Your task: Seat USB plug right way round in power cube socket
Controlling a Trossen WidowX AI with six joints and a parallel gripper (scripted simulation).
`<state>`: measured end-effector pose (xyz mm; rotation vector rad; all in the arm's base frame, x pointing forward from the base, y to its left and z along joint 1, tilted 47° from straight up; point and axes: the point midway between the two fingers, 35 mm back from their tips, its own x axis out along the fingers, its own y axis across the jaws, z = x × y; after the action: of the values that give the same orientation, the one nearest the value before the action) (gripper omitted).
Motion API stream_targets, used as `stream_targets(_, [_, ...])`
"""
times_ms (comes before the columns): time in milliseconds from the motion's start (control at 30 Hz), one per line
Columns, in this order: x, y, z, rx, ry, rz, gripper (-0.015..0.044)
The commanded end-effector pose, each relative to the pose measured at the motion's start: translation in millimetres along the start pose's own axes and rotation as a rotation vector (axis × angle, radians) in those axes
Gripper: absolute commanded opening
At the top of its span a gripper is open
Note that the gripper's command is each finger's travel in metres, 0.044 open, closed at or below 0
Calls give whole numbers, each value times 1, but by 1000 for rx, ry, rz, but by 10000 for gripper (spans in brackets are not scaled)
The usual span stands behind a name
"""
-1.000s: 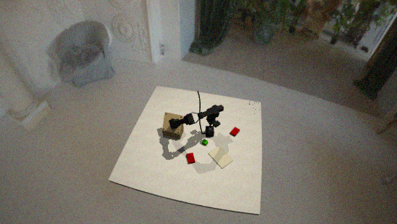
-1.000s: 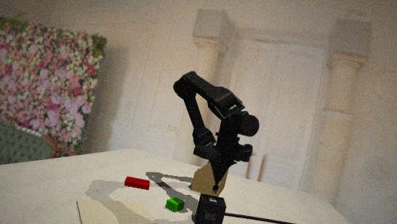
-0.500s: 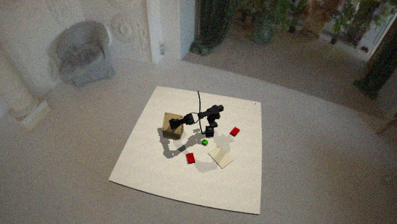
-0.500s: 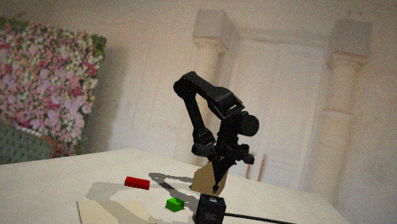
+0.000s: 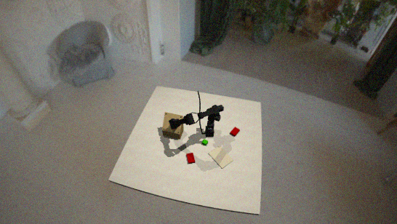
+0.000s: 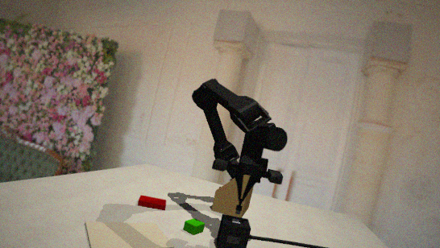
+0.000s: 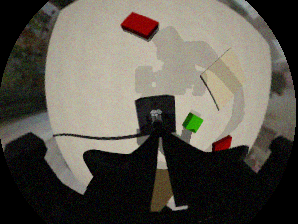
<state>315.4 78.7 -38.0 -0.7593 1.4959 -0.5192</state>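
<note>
The black power cube (image 5: 209, 132) (image 6: 232, 233) (image 7: 142, 107) stands on the table, with light socket marks showing on its top face. My gripper (image 6: 239, 208) (image 7: 159, 132) is shut on the small dark USB plug (image 6: 238, 209), pointing down just above the cube's top. In the wrist view the socket marks show just beyond the fingertips, and the fingers hide most of the plug. The plug appears out of the socket, with a small gap to the cube in the exterior view. Which way round the plug is turned cannot be made out.
A black cable (image 5: 199, 105) (image 6: 286, 241) (image 7: 95, 137) runs from the cube. A green block (image 5: 205, 142) (image 6: 194, 226) (image 7: 193, 122) lies close beside it. Two red blocks (image 5: 234, 132) (image 5: 190, 158), a thin tan board (image 5: 220, 157) and a brown box (image 5: 172, 132) (image 6: 230, 199) are also on the table.
</note>
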Motion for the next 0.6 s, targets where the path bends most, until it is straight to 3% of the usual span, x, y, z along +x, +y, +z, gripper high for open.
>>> stream_targets(0, [0,0,-1,110,2,-1,0])
stream_targets(567, [0,0,-1,555,2,-1,0])
